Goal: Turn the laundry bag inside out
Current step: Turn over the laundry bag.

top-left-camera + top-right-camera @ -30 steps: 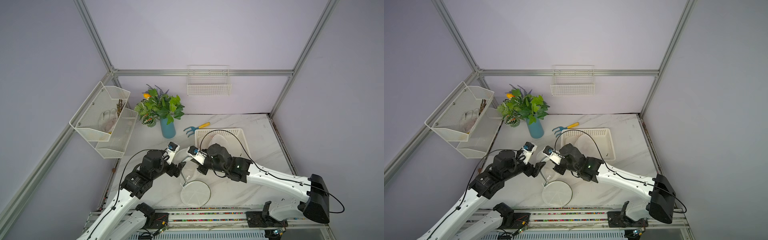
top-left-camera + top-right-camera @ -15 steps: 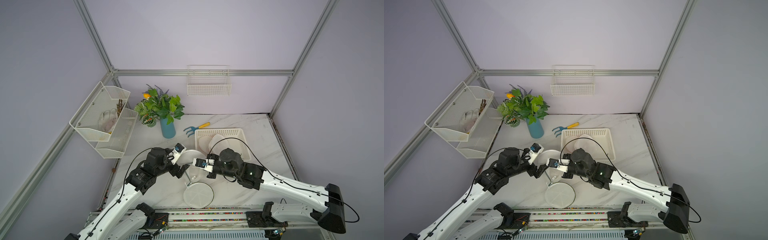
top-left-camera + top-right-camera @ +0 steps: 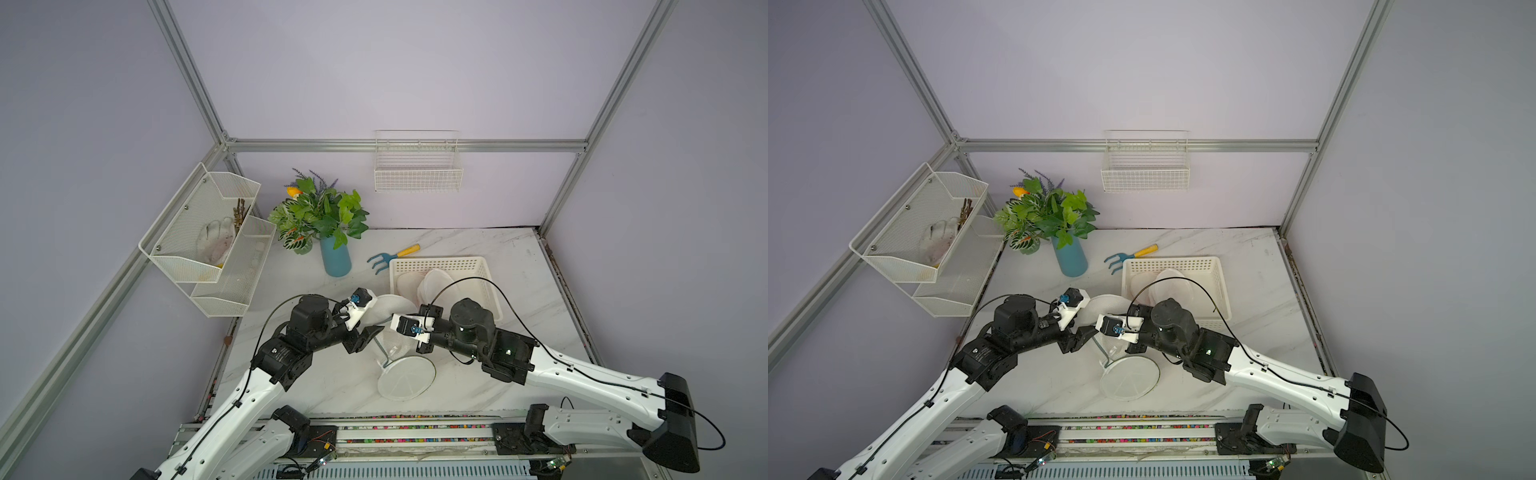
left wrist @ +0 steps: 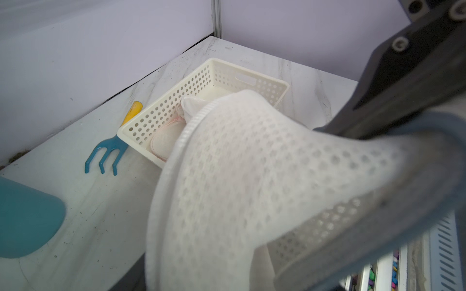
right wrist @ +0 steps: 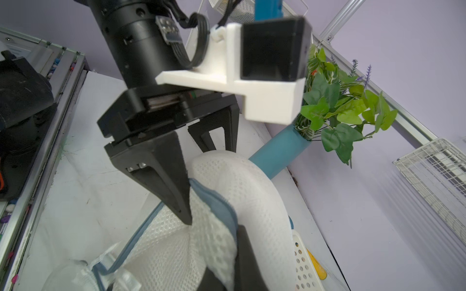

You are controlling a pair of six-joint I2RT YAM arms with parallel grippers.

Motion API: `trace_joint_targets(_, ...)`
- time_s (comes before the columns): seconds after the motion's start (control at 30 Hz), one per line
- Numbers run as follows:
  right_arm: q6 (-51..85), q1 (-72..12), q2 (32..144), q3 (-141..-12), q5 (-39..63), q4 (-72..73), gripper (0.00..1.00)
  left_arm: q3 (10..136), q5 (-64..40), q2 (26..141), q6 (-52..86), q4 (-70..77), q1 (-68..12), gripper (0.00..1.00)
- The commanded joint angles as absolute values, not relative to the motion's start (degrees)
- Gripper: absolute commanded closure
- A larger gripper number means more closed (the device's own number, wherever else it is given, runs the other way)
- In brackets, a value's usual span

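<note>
Now | right-wrist only: left gripper point(image 5: 209, 186) agape astride white blue-trimmed mesh laundry bag point(image 5: 252, 191) | right gripper point(image 5: 237, 249) clamped on it | marble tabletop point(image 3: 528, 299) open leftward

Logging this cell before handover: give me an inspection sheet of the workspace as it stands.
Surface: marble table, faint marks.
Job's things: laundry bag, white mesh, partly lifted between the grippers.
Clutter: perforated basket holding white pouches, rake, vase of plants.
Grippers: left gripper open astride the bag's blue rim; right gripper shut on the bag.
Cables: black cable arcs over the basket.
Surroundings: wire basket on back wall, mesh rack on side wall.
</note>
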State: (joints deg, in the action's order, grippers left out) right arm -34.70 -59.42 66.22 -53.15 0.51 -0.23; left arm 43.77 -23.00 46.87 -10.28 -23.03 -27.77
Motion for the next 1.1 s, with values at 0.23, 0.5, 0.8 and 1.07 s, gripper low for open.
trace_joint_targets(0.23, -25.5, -59.7, 66.7, -54.0, -6.2, 2.6, 1.0, 43.6, -29.2, 45.3, -10.4, -18.3, -27.4, 0.72)
trace_joint_targets(0.5, -16.6, -59.7, 69.9, -56.8, -10.4, 1.0, 1.0, 43.9, -30.0, 45.8, -10.1, -18.4, -27.4, 1.0)
trace_joint_targets(0.8, -6.4, -59.5, 63.5, -50.6, -13.5, -2.3, 0.41, 45.5, -25.6, 46.2, -6.5, -18.9, -27.3, 1.0)
trace_joint_targets(1.07, -6.1, -59.5, 58.3, -41.2, -13.5, 8.8, 0.41, 45.8, -27.9, 45.8, -3.4, -15.4, -27.2, 1.0)
